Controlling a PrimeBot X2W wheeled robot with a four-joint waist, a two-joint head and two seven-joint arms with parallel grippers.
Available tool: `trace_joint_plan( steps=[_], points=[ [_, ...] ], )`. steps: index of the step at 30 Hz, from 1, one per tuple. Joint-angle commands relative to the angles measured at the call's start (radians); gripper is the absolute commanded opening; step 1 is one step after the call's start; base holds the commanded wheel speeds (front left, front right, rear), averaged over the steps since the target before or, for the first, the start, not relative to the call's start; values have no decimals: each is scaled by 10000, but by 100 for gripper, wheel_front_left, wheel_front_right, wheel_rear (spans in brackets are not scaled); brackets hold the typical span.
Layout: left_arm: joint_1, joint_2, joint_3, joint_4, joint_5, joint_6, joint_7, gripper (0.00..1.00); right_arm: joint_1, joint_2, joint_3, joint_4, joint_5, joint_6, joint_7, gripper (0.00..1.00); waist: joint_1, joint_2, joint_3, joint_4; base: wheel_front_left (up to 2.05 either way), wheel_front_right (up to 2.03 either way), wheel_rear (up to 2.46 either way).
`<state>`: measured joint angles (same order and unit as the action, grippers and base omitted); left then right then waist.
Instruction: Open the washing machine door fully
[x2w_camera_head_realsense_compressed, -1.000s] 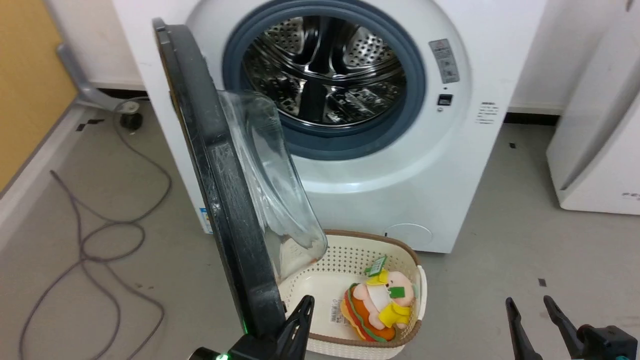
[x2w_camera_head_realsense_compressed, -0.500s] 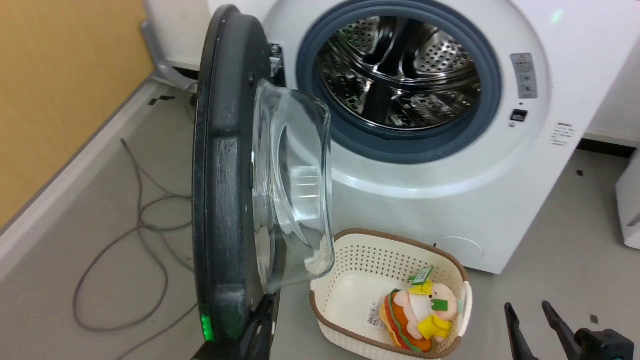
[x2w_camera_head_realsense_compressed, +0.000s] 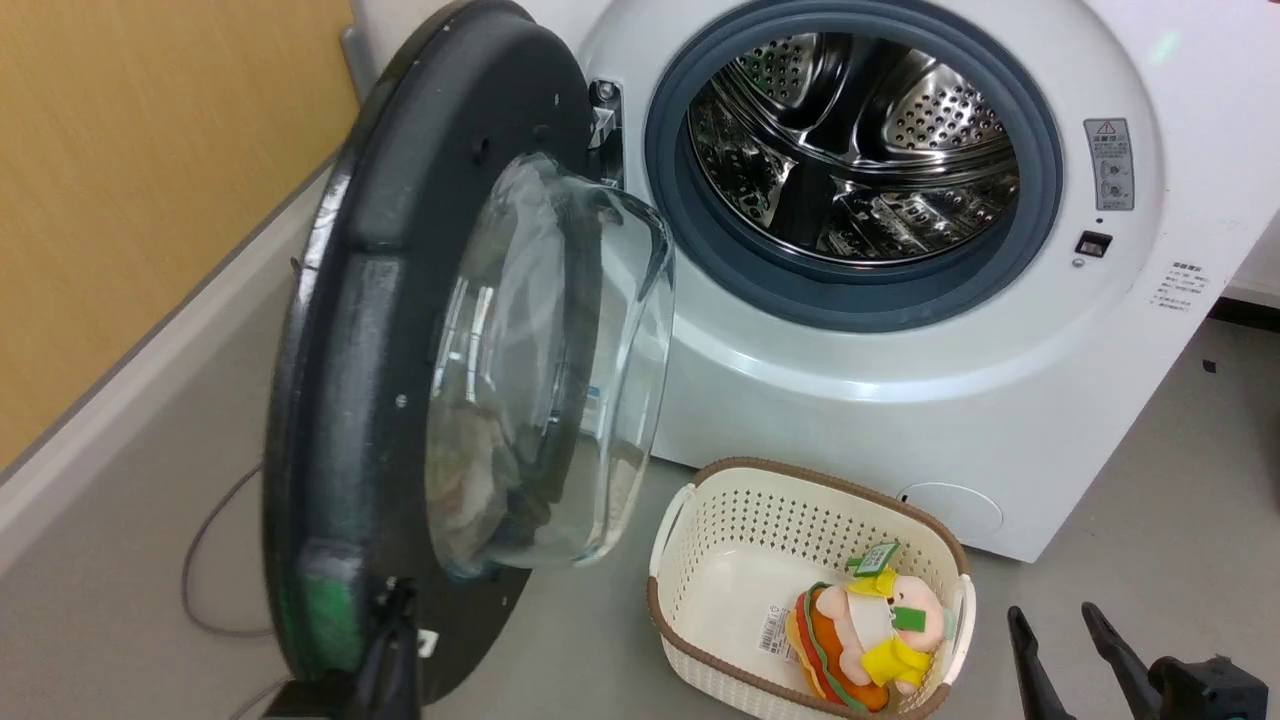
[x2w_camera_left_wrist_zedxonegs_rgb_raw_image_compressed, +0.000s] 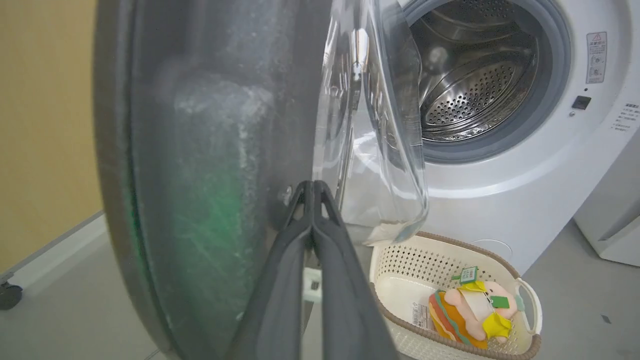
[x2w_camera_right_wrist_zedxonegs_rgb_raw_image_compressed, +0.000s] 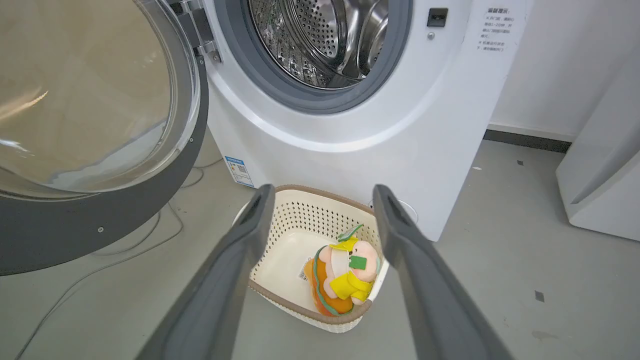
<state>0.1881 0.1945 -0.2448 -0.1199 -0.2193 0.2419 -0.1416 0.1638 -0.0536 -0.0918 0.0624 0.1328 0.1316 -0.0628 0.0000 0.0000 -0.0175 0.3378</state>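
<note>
1. The door (x2w_camera_head_realsense_compressed: 360, 330) stands swung well out from the machine. Its inner face and glass bowl (x2w_camera_head_realsense_compressed: 545, 360) are turned toward you, and its low edge is well above the floor. I judge it not yet fully open.
2. Your left gripper (x2w_camera_left_wrist_zedxonegs_rgb_raw_image_compressed: 312, 186) has its fingers pressed together with nothing between them. The tips are set against the door's black inner face, just beside the bowl. The blur there means contact looks likely, not certain. Nothing is gripped, so a push off-square could send the tips skidding onto the glass or off the rim.
3. If they slip off, the door may drift back toward the drum (x2w_camera_head_realsense_compressed: 850, 150) and you lose the opening.
4. Push past the stop of the hinge (x2w_camera_head_realsense_compressed: 603, 110) and you strain it, so ease off when resistance rises.
5. A cable (x2w_camera_head_realsense_compressed: 205, 560) lies on the floor behind the door. The arm could snag it as it follows through.
6. Your right gripper (x2w_camera_head_realsense_compressed: 1052, 612) hangs with fingers spread, holding nothing, near the basket (x2w_camera_head_realsense_compressed: 700, 500). A waist turn could knock the basket and the toy (x2w_camera_head_realsense_compressed: 870, 640) in it.
</note>
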Motion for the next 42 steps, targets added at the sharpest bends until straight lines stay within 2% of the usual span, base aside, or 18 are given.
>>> trace_joint_plan(
  steps=[1, 10, 14, 25, 31, 37, 42],
  points=[
    [166, 117, 187, 68, -66, 92, -80, 0, 40, 34, 9, 9, 23, -9, 9, 100, 0, 0, 5, -20, 0, 0, 0],
    [-162, 710, 1521, 717, -591, 330, -425, 0, -23, 34, 65, 12, 42, -9, 59, 100, 0, 0, 121, -225, 0, 0, 0],
    [-649, 989, 1957, 1092, -812, 272, -514, 0, -49, 34, 18, -6, 7, -9, 78, 100, 0, 0, 204, -266, 0, 0, 0],
    [-2509, 1884, 2947, 3419, -1567, -413, -875, 0, -186, 34, -63, -150, -97, -9, 237, 100, 0, 0, 552, -416, 0, 0, 0],
    [-3667, 2309, 3365, 5453, -2008, -1037, -1069, 0, -336, 34, -90, -219, -174, -9, 312, 100, 0, 0, 755, -471, 0, 0, 0],
    [-4421, 2455, 3625, 6861, -2022, -1386, -1184, 0, -439, 34, -91, -254, -223, -9, 336, 100, 0, 0, 847, -533, 0, 0, 0],
    [-4724, 2429, 4074, 7192, -1682, -1583, -1197, 0, -437, 34, -80, -236, -219, -9, 338, 100, 0, 0, 829, -592, 0, 0, 0]
  ],
)
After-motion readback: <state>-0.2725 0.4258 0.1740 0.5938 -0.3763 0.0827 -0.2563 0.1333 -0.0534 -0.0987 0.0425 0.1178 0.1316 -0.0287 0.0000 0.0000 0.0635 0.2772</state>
